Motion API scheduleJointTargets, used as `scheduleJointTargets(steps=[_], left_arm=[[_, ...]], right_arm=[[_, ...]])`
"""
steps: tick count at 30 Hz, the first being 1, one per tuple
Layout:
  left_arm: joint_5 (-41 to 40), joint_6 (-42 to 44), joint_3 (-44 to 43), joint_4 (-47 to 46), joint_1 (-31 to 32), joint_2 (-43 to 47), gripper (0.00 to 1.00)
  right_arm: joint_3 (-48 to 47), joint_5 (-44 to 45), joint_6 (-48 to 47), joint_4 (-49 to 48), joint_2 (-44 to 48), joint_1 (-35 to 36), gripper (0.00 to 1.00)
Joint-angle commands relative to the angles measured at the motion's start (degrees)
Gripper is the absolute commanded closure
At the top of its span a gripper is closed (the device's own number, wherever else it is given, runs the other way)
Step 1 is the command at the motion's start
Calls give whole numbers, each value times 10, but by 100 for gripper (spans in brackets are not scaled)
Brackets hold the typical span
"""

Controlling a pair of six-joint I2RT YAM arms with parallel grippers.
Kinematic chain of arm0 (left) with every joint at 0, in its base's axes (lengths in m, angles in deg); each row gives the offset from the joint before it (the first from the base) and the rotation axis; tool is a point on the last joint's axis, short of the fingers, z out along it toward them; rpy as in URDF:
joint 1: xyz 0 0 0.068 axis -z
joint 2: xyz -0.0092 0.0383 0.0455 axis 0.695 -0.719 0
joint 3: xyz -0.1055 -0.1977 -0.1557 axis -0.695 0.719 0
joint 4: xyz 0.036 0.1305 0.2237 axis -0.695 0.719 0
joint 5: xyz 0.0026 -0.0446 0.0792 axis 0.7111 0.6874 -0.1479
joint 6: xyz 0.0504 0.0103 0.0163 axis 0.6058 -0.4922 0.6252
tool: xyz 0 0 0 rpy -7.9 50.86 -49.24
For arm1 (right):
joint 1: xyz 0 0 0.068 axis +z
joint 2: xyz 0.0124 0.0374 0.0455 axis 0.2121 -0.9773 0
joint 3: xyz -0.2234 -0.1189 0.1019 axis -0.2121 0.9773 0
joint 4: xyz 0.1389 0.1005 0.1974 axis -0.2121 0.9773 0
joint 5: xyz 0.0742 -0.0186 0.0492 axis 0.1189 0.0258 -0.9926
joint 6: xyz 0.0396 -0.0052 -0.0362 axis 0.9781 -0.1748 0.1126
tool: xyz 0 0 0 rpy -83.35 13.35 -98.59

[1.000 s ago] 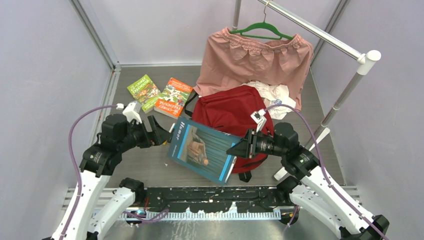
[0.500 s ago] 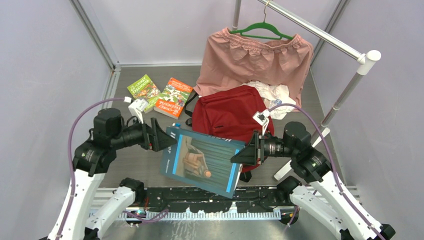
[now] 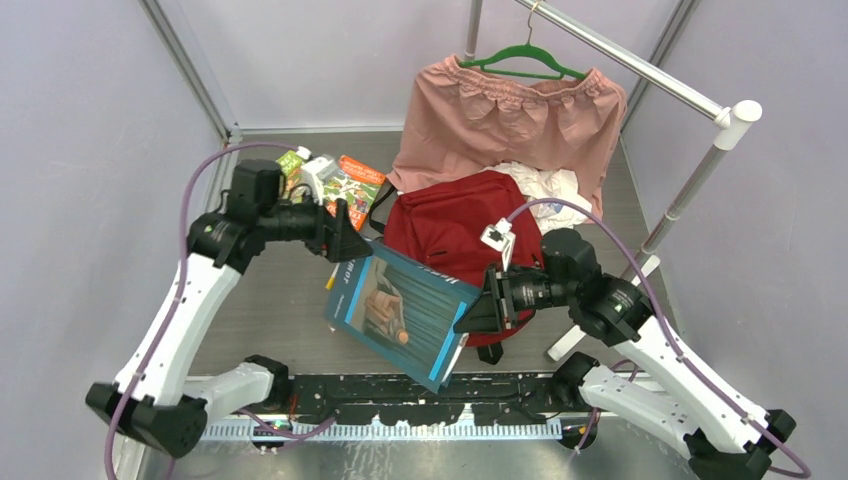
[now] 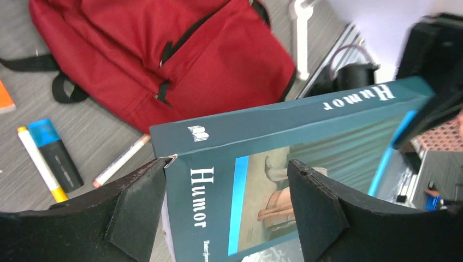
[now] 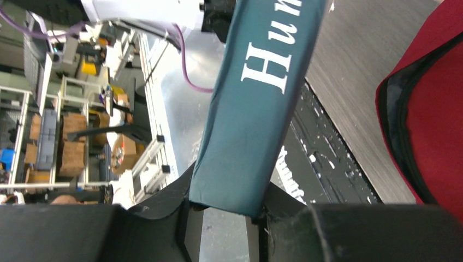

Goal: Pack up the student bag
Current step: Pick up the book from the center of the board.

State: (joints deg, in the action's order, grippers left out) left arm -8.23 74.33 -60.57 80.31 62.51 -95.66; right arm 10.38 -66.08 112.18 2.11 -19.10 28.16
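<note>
Its edge between the left gripper's spread fingers, the book (image 3: 400, 310) is pinched by the right gripper (image 3: 475, 312) alone, ready for the student bag (image 3: 450, 225) behind

The left arm (image 3: 185, 300) rises from its base and bends right at the wrist, left hand (image 3: 350, 243) level with fingers spread wide. The right arm (image 3: 640, 345) angles left, right hand (image 3: 470, 315) clamped on a book's (image 3: 400, 312) edge.
</note>
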Motion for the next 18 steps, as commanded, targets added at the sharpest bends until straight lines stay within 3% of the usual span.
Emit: scheduleJointTargets(steps=[1, 9, 14, 18], left_arm=[[80, 38, -44, 19, 77, -6, 21], [-37, 95, -75, 129, 78, 39, 16], [-121, 76, -81, 74, 78, 101, 13], [-130, 72, -89, 51, 78, 115, 12]], right_arm=[[-33, -18, -60, 1, -59, 46, 99], [-17, 45, -69, -5, -59, 48, 99], [-11, 57, -67, -6, -49, 49, 99], [-4, 72, -55, -4, -39, 49, 99]])
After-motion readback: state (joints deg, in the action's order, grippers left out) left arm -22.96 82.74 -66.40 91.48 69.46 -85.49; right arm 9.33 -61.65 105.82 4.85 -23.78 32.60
